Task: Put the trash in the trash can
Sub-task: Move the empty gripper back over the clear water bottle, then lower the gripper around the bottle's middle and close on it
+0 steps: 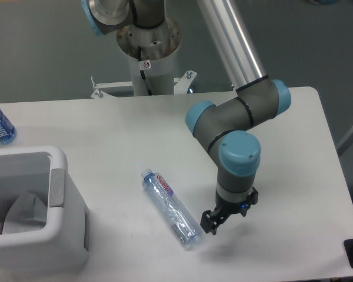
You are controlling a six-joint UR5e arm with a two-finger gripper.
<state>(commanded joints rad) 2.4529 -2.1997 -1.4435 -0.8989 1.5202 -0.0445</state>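
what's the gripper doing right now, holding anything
Gripper: holding nothing, low over the table just right of the clear bottle; its fingers are open.
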